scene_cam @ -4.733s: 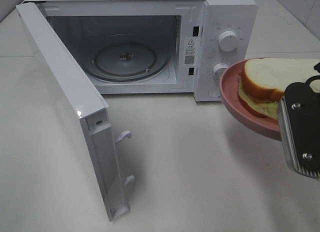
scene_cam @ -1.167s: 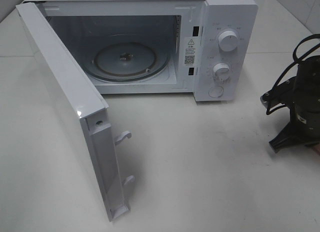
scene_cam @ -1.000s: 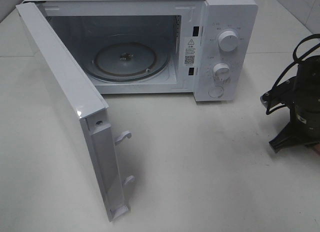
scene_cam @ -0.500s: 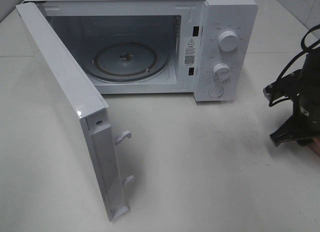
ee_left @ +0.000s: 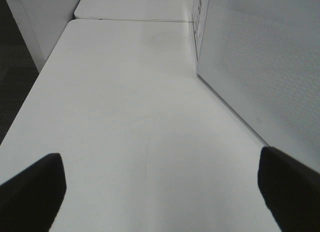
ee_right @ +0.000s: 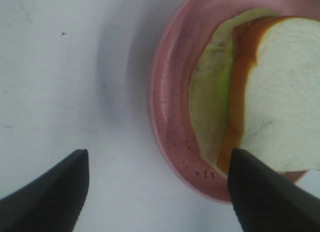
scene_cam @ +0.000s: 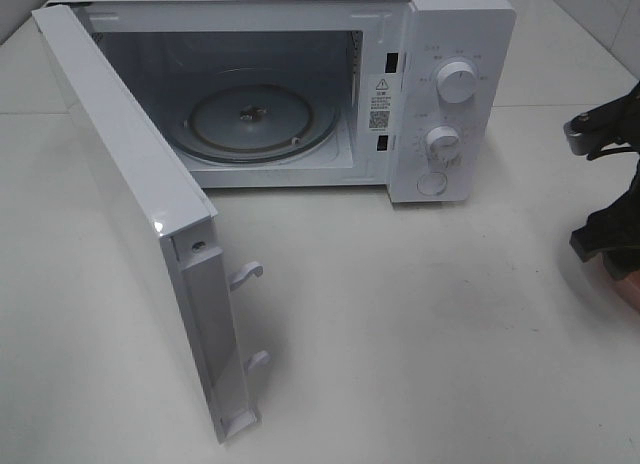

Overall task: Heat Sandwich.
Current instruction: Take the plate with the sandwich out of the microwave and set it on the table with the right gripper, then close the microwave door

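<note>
The sandwich (ee_right: 255, 102) lies on the pink plate (ee_right: 167, 117), which rests on the white table (scene_cam: 420, 324) at the far right, well apart from the microwave (scene_cam: 440, 74) with its door (scene_cam: 130, 214) swung open. The right gripper (ee_right: 155, 192) hangs above the plate, jaws spread and empty. The left gripper (ee_left: 160, 187) is wide apart over bare table beside the door, holding nothing.

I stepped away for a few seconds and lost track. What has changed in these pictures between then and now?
The right arm, which held the pink plate with the sandwich raised beside the microwave, lowered it to the table at the right edge. The right gripper has opened and released the rim. The microwave door stayed open, the turntable bare, the left gripper open.
</note>
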### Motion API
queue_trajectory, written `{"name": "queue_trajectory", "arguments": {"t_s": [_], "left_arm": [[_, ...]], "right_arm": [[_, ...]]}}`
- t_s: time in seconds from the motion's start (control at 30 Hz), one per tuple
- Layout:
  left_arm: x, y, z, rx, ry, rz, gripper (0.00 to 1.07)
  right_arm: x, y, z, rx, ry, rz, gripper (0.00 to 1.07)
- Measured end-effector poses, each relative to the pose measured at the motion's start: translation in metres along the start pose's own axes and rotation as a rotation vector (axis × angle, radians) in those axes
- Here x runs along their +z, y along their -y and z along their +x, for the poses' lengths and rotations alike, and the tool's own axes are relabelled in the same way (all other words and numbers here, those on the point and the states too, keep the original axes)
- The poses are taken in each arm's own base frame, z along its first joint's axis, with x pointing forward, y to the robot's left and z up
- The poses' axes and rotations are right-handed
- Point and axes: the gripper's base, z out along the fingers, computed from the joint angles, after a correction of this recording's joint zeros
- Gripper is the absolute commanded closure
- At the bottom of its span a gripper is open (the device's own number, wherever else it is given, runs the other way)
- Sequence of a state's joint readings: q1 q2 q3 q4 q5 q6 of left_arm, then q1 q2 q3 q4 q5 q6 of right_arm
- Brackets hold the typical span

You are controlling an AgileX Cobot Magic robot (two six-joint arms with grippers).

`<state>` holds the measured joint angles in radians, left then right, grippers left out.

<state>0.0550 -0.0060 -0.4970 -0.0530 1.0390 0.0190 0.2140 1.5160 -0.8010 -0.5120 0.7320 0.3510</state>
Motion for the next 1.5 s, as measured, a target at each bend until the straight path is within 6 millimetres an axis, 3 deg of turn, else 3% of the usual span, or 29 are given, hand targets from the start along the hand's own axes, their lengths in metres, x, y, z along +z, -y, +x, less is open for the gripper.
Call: {"name": "queue_trajectory", "arguments": {"t_s": [0.17, 0.27, 0.43, 0.7, 1.1, 1.5], "left_arm": [[0.000, 0.000, 0.000, 0.000, 0.000, 0.000, 0.09], [0.000, 0.000, 0.000, 0.000, 0.000, 0.000, 0.09], [0.000, 0.000, 0.000, 0.000, 0.000, 0.000, 0.09], [0.000, 0.000, 0.000, 0.000, 0.000, 0.000, 0.09], [0.000, 0.000, 0.000, 0.000, 0.000, 0.000, 0.09], [0.000, 0.000, 0.000, 0.000, 0.000, 0.000, 0.09]], "right_arm": [[-0.018, 0.004, 0.007, 0.020, 0.019, -0.035, 0.31], [-0.045, 0.008, 0.020, 0.047, 0.061, -0.104, 0.31], [-0.070, 0.009, 0.034, 0.056, 0.117, -0.189, 0.31], [-0.102, 0.016, 0.056, 0.081, 0.210, -0.247, 0.31], [-0.134, 0.027, 0.089, 0.122, 0.320, -0.259, 0.31], [-0.162, 0.038, 0.145, 0.167, 0.439, -0.255, 0.31]]}}
